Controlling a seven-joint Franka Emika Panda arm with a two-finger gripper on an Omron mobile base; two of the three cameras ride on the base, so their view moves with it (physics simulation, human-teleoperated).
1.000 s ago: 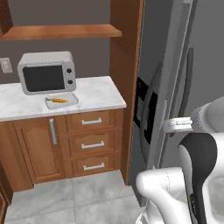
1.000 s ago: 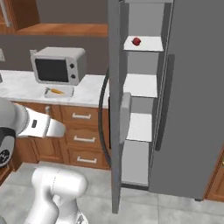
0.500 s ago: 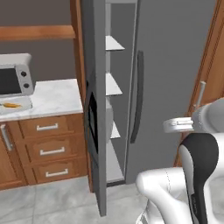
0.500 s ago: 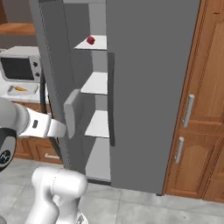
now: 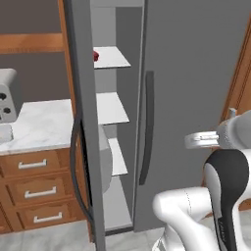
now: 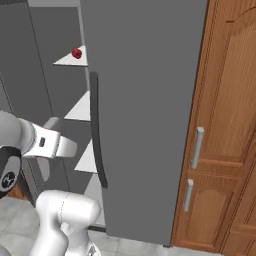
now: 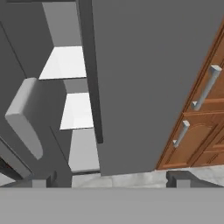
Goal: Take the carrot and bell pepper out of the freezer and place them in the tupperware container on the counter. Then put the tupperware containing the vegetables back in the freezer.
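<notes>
We find the bell pepper point(image 6: 76, 53), small, round and dark red, on the top white shelf inside the freezer point(image 5: 196, 73), a tall matte grey cabinet (its left door swung open) with a long dark vertical handle point(image 5: 145, 127). Left of it lies the veined marble counter point(image 5: 37, 125) over brown wooden drawers point(image 5: 32, 164). Our gripper point(image 7: 111, 177) has its jaws spread wide, holding nothing.
</notes>
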